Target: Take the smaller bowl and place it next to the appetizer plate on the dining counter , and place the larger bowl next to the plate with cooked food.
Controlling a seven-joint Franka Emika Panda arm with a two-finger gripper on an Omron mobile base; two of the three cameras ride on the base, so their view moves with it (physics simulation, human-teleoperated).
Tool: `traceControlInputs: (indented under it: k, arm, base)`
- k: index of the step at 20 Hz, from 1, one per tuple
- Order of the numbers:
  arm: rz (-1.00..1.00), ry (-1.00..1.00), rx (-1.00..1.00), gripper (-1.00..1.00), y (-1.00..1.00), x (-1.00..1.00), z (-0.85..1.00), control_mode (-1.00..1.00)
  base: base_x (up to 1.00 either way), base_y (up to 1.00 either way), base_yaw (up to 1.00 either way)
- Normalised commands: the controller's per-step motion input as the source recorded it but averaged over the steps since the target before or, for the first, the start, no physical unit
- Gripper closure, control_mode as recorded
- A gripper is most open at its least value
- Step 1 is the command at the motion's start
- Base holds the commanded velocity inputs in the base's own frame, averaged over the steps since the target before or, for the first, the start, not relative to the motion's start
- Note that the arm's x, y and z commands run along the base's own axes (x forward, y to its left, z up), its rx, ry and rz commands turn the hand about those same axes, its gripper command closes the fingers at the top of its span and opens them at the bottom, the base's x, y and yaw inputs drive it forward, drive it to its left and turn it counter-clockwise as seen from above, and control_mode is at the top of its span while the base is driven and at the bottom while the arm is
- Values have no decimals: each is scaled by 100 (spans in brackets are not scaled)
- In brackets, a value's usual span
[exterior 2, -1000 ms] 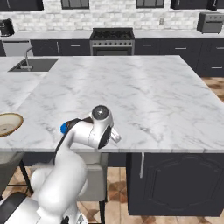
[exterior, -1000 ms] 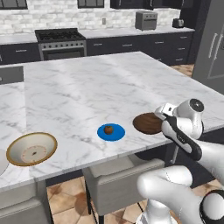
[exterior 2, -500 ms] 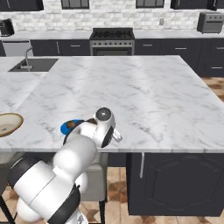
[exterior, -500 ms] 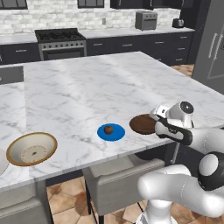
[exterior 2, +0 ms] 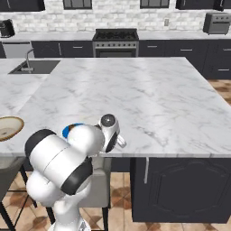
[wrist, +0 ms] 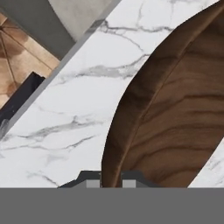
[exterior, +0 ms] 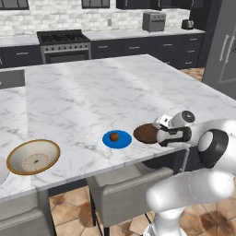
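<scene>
hand view has my gripper (wrist: 111,178) pinched shut on the rim of the smaller bowl (wrist: 175,113), dark wood low over the marble table (exterior: 92,92), just beside the appetizer plate (exterior: 117,139) near its front edge.

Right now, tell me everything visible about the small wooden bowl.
The smaller bowl is dark brown wood with clear grain, shallow and round. It sits near the front edge of the dining counter, just right of the appetizer plate, apart from it. The claw is shut on its rim, one fingertip on each side.
</scene>
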Motion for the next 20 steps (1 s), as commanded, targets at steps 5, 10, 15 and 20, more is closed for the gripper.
traceControlInputs:
  k: [5, 10, 15, 20]
  arm:
    - [0, 2, 0, 100, -1, 42, -34, -100]
    - [0, 1, 0, 100, -11, 47, -36, -100]
    - [0, 3, 0, 100, -27, 38, -23, -100]
    - [0, 2, 0, -100, -52, -1, 77, -100]
  base:
    - [0, 0, 0]
    - [0, 0, 0]
    - [0, 0, 0]
    - [0, 0, 0]
